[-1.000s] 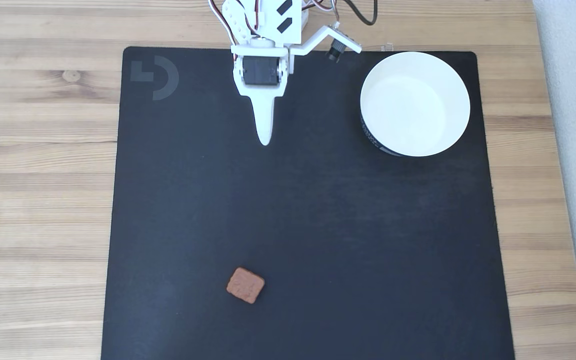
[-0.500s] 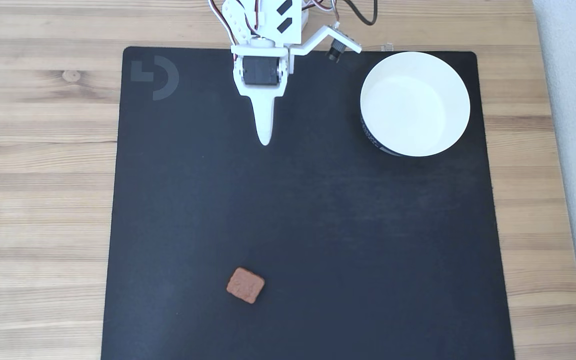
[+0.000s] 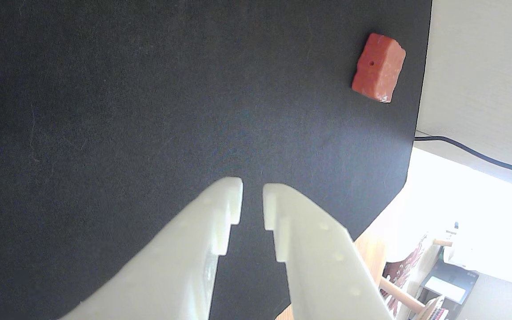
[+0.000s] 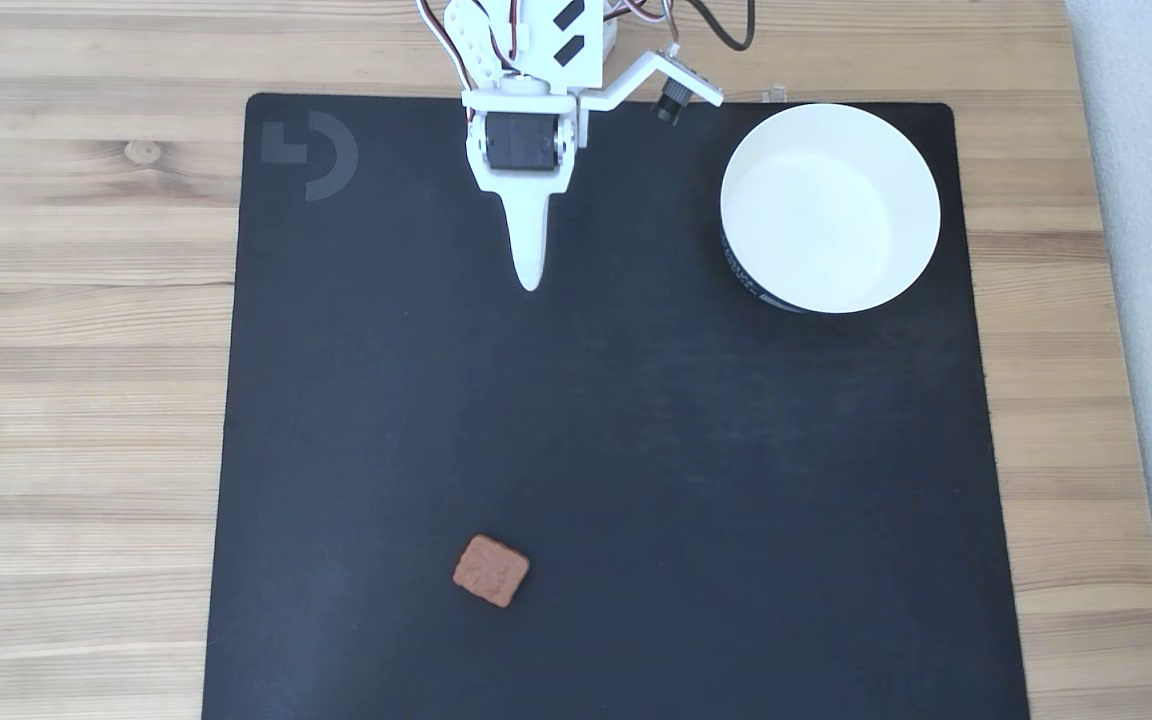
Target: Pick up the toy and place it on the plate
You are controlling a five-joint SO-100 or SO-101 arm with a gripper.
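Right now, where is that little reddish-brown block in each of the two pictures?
Wrist view: the toy block sits at the upper right, near the black mat's edge, ahead of the gripper.
Fixed view: the toy block lies low, slightly left of centre, far from the white dish.
Shared landmark: the black mat under it.

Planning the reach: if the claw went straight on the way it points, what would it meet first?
Probably the bare black mat. The claw points down the picture, roughly toward the toy, but height is unclear.
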